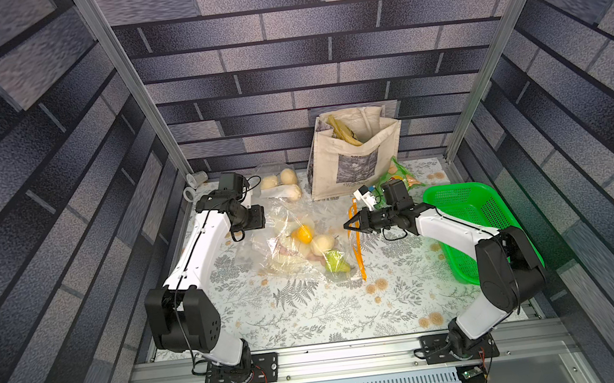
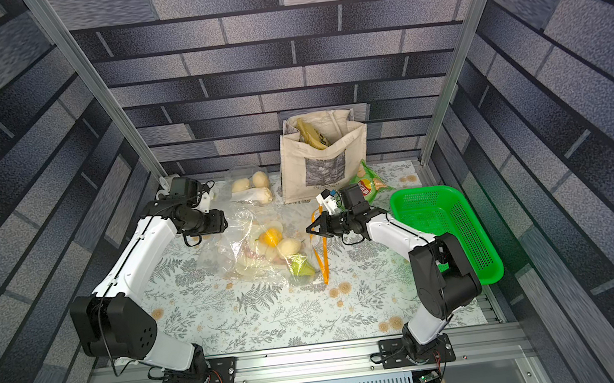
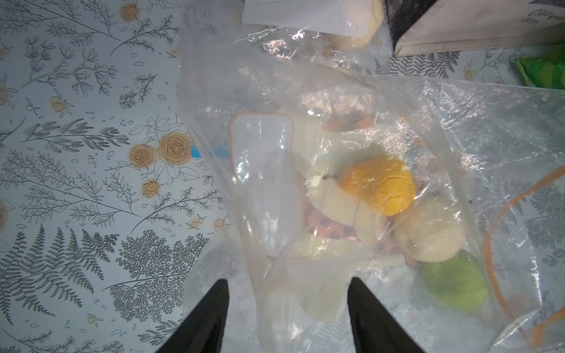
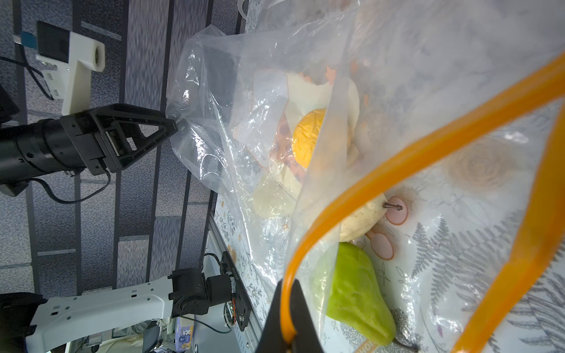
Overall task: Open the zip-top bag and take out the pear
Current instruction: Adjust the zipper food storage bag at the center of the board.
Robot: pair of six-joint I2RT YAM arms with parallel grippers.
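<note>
The clear zip-top bag (image 1: 283, 237) lies mid-table with its orange zip strip (image 1: 358, 249) parted at the mouth. A green pear (image 1: 336, 261) (image 4: 354, 293) lies just inside the mouth, beside a pale fruit (image 4: 363, 220) and an orange one (image 1: 301, 235). My right gripper (image 1: 351, 223) (image 4: 289, 333) is shut on the upper orange strip and holds it up off the table. My left gripper (image 3: 287, 284) is at the bag's closed far end. Its fingers (image 3: 214, 311) stand apart, with loose film lying between them.
A canvas tote (image 1: 352, 156) stands at the back wall, with a green chips bag (image 1: 401, 175) beside it. A green basket (image 1: 468, 222) sits at the right edge. A second clear bag of pale fruit (image 1: 281, 185) lies behind the left wrist. A plastic cup (image 1: 197, 178) is in the back left corner.
</note>
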